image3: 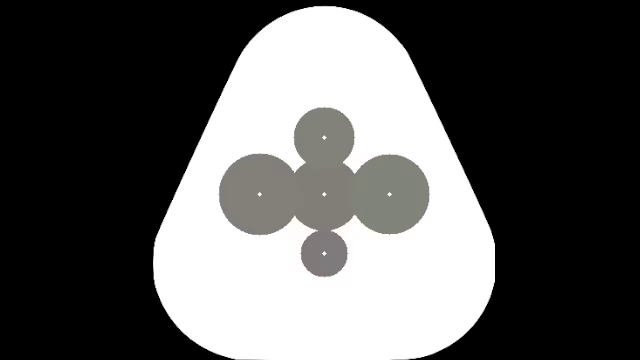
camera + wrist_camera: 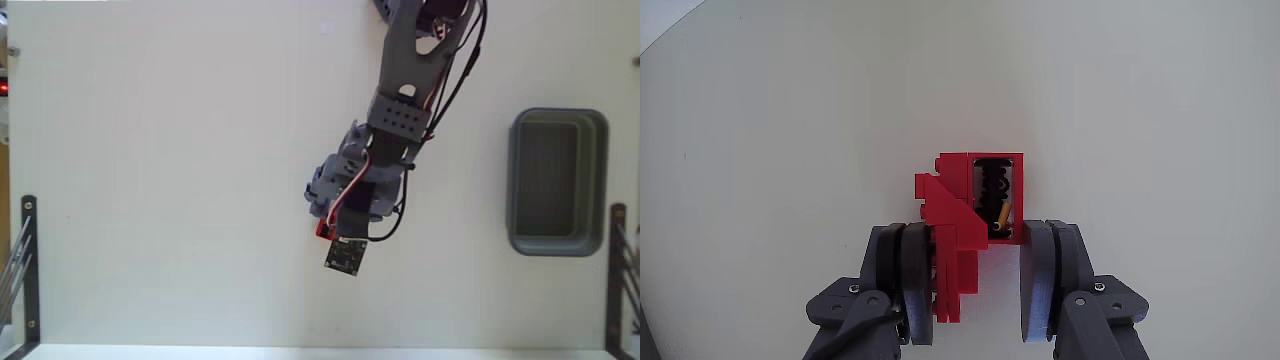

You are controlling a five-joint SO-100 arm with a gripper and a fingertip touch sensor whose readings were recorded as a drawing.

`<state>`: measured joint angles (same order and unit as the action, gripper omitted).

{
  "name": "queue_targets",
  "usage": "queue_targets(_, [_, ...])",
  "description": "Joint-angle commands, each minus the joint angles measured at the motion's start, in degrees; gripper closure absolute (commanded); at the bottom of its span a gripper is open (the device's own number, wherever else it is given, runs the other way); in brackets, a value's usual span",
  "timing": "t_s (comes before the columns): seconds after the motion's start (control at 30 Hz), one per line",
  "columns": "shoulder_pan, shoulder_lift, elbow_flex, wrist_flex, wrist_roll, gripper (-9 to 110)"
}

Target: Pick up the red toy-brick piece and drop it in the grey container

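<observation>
The red toy-brick piece point(image 2: 965, 200) sits between my gripper's point(image 2: 978, 235) two grey fingers in the wrist view, above the white table. The left finger point(image 2: 902, 270) presses its stepped side and the right finger point(image 2: 1045, 270) meets its upper block, so the gripper is shut on it. From the fixed view only a sliver of the red piece point(image 2: 321, 229) shows under the gripper point(image 2: 326, 222), near the table's middle. The grey container point(image 2: 558, 116) stands empty at the right, well apart from the arm.
Black metal brackets stand at the left edge point(image 2: 28, 270) and the right edge point(image 2: 617, 265) of the white table. The arm point(image 2: 405, 90) reaches in from the top with red and black cables beside it. The wrist camera board point(image 2: 345, 256) hangs below the gripper.
</observation>
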<state>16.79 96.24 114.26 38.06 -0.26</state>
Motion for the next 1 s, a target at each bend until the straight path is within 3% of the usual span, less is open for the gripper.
queue_targets(0.0, [0.84, 1.51, 0.61, -0.78, 0.26, 59])
queue_targets(0.5, [0.84, 1.81, -0.16, 0.29, 0.26, 59])
queue_targets(0.97, [0.84, 3.64, -7.66, 9.63, 0.26, 59])
